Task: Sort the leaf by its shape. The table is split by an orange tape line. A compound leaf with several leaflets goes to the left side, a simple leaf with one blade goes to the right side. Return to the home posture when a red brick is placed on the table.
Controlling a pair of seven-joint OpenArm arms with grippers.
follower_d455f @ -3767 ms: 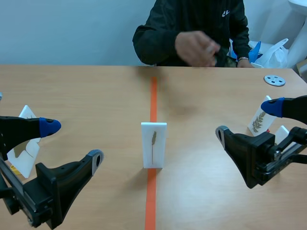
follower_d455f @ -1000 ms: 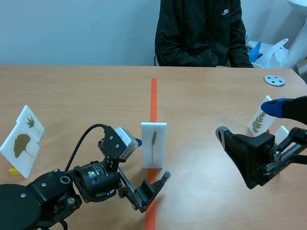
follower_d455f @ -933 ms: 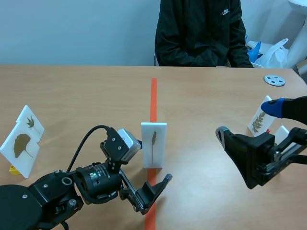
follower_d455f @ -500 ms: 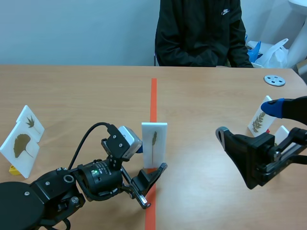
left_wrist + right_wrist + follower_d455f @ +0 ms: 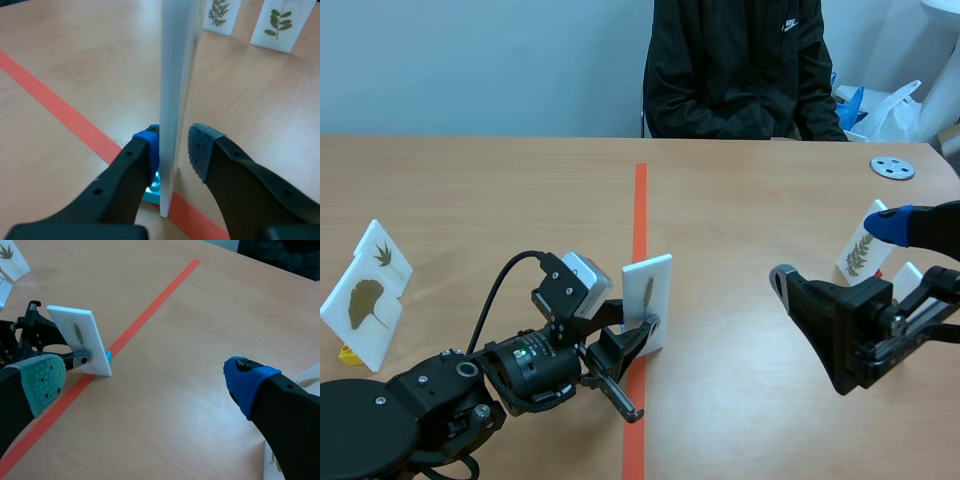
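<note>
Since half a second ago, the left gripper (image 5: 638, 338) has been drawn in around the leaf card (image 5: 649, 303). The card, upright before, is now tipped toward one o'clock and shifted a little right of the orange tape line (image 5: 639, 205). The right gripper (image 5: 835, 250) is unchanged, held wide apart at three o'clock of the card.

In the left wrist view the card is seen edge-on between the narrowed fingers. The blue pad (image 5: 148, 142) is laid against one face, while a sliver of table is seen between the other face and the dotted pad (image 5: 202, 147).

Sorted cards (image 5: 365, 300) are stood at nine o'clock near the table's (image 5: 500, 200) left edge, and further cards (image 5: 858, 255) at three o'clock behind the right gripper. Open tabletop is left on both sides of the line.
</note>
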